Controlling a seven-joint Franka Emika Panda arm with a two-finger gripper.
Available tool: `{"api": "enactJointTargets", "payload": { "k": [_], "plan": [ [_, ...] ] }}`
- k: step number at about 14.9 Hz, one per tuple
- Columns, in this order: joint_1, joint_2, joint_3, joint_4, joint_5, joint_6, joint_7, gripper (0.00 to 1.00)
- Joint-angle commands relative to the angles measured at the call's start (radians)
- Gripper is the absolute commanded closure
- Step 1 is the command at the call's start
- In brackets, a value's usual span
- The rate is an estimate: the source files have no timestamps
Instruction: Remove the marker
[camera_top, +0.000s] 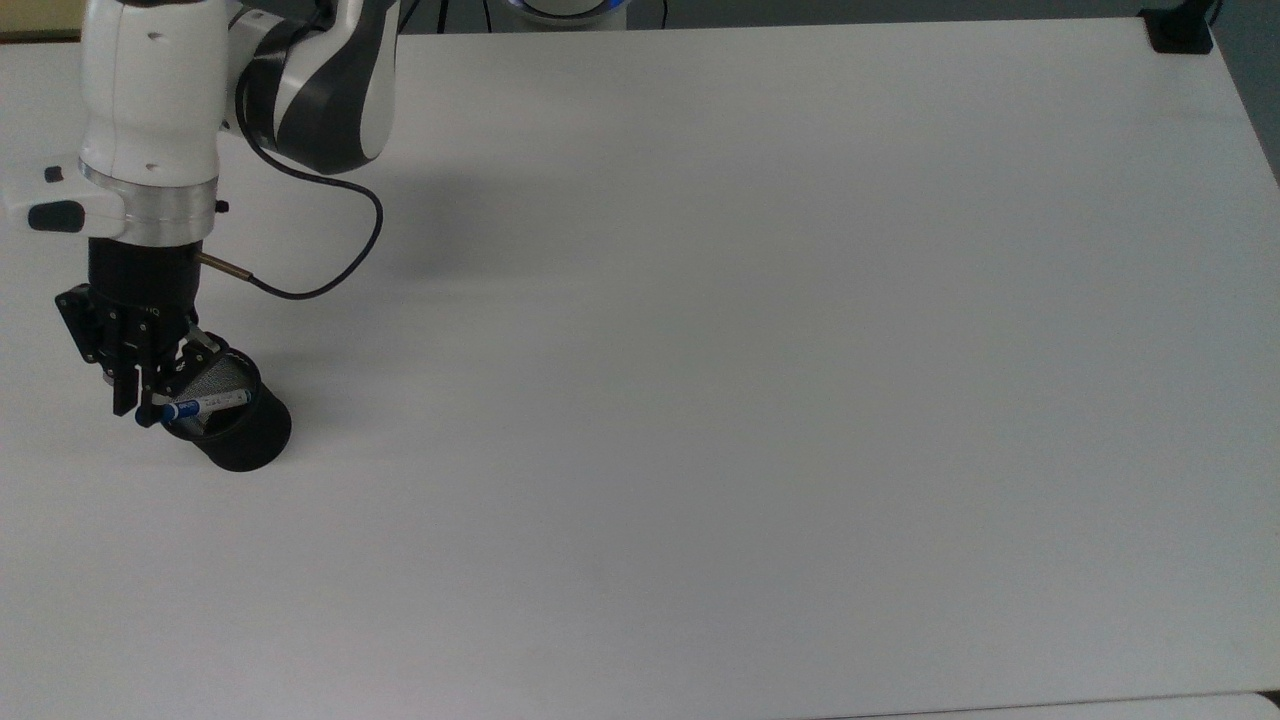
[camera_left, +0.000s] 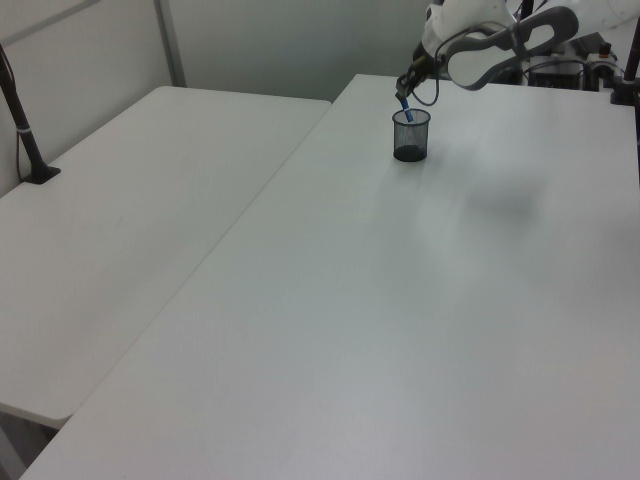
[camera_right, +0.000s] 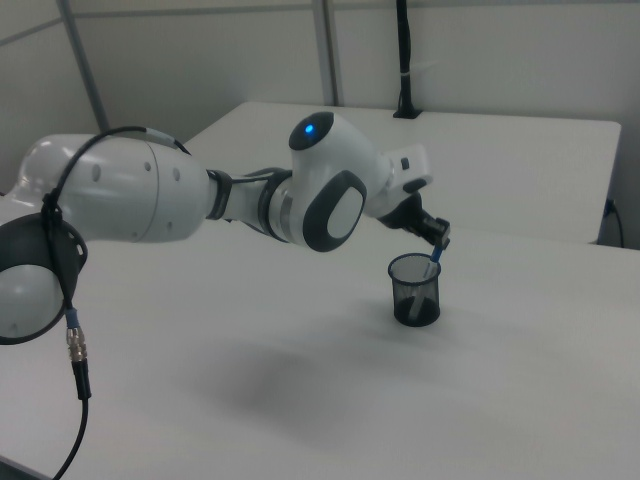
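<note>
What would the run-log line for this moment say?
phase: lifting | gripper: shut on marker cap | marker: tilted, lower end inside mesh cup | table

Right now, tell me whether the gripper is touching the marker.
Touching. In the top view the gripper is shut on the blue cap end of the marker, whose white barrel slants into the black mesh cup.

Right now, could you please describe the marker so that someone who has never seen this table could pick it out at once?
Start at the big white table and find the black mesh cup near the top view's left edge. Slanting out of its mouth is the slim white-barrelled marker with a blue cap, its upper end pinched in the robot's black tool. It is the sole white-and-blue thing there.
</note>
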Motion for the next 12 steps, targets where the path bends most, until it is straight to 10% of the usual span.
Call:
{"api": "enactJointTargets", "payload": {
  "k": [1, 7, 12],
  "plan": [
    [0.004, -0.061, -0.004, -0.024, 0.009, 0.017, 0.022, 0.76],
    [0.004, -0.052, -0.006, -0.027, 0.009, 0.017, 0.018, 0.71],
    [0.01, -0.02, -0.006, -0.027, 0.009, 0.018, 0.019, 0.28]
  ]
}}
